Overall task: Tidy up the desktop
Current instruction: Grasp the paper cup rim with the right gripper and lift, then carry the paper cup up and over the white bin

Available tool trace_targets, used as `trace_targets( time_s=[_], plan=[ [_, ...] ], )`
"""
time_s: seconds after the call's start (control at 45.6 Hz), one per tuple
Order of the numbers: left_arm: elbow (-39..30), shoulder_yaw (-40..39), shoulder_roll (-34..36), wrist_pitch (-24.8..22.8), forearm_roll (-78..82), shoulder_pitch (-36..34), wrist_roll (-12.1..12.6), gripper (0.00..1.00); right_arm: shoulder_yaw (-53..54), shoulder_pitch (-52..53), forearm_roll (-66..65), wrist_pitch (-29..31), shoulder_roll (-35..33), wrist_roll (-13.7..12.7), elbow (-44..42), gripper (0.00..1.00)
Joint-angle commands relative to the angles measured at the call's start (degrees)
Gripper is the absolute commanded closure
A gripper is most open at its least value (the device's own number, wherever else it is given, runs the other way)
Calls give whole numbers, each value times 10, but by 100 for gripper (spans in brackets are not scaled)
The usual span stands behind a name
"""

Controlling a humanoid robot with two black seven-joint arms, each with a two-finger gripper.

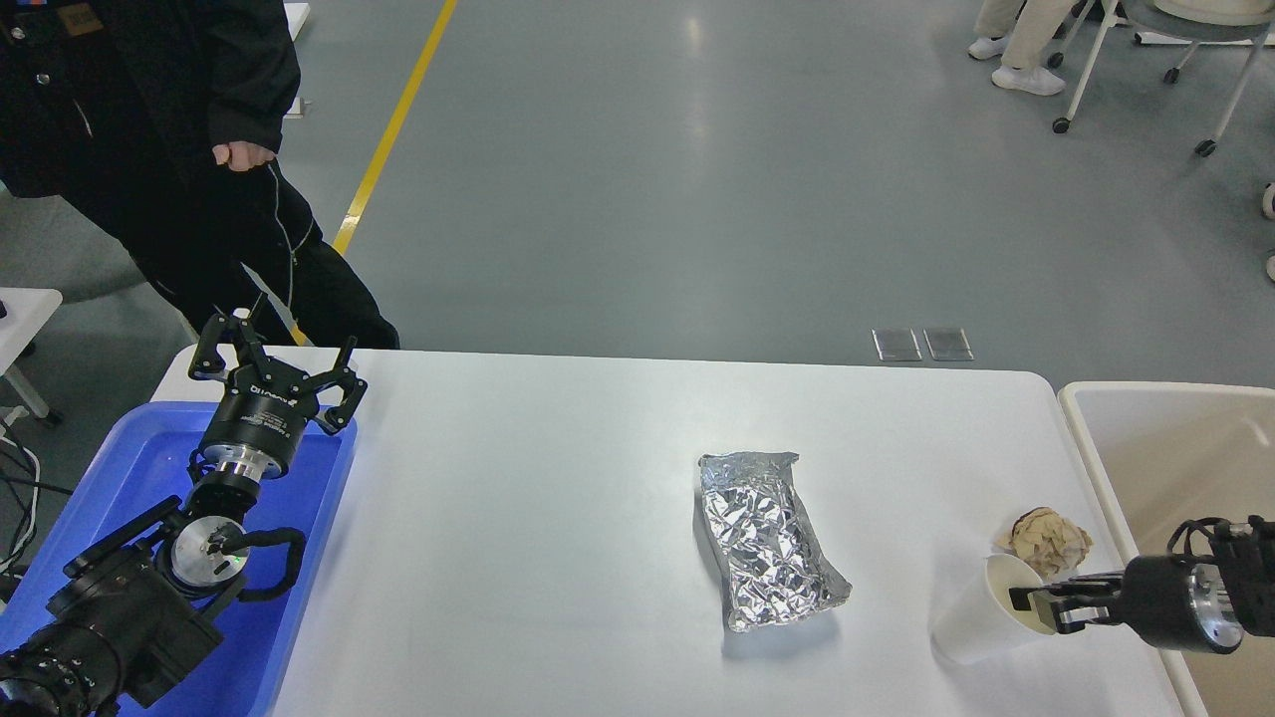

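Note:
The white desktop (558,518) carries a crinkled silver foil bag (767,543) right of centre, a tilted white paper cup (981,612) near the front right, and a crumpled beige paper ball (1046,541) just behind the cup. My right gripper (1036,605) reaches in from the right, its fingers closed on the cup's rim, one finger inside the mouth. My left gripper (274,363) is open and empty, held above the far end of the blue tray (120,488).
A beige bin (1175,448) stands off the desktop's right edge. A person in black (179,149) stands at the table's far left corner. Another white table corner (25,309) and cables lie at the far left.

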Motion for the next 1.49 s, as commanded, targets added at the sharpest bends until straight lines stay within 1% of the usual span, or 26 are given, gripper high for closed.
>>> trace_targets(
  time_s=[0.0,0.066,0.11,0.219,0.263,0.395,0.483,0.636,0.768,0.922,1.053,1.207,1.317,1.404,1.47],
  plan=[
    [0,0,0,0,0,0,0,0,17,1,21,-6,-5,2,1,100],
    [0,0,0,0,0,0,0,0,29,3,63,-5,-7,3,4,100],
    [0,0,0,0,0,0,0,0,37,4,94,-4,-11,8,8,100],
    [0,0,0,0,0,0,0,0,49,16,157,-2,-33,33,36,100],
    [0,0,0,0,0,0,0,0,54,24,173,1,-41,38,49,100],
    [0,0,0,0,0,0,0,0,66,50,217,6,-73,40,96,100],
    [0,0,0,0,0,0,0,0,68,70,244,11,-85,43,110,100],
    [0,0,0,0,0,0,0,0,69,109,308,40,-101,45,104,100],
    [0,0,0,0,0,0,0,0,69,128,343,45,-108,45,88,100],
    [0,0,0,0,0,0,0,0,69,145,391,69,-119,45,70,100],
    [0,0,0,0,0,0,0,0,69,153,445,78,-119,44,37,100],
    [0,0,0,0,0,0,0,0,66,147,494,82,-115,41,-37,100],
    [0,0,0,0,0,0,0,0,56,138,529,81,-99,38,-114,100],
    [0,0,0,0,0,0,0,0,55,115,571,81,-73,34,-187,100],
    [0,0,0,0,0,0,0,0,55,101,594,82,-62,28,-234,100]
  ],
)
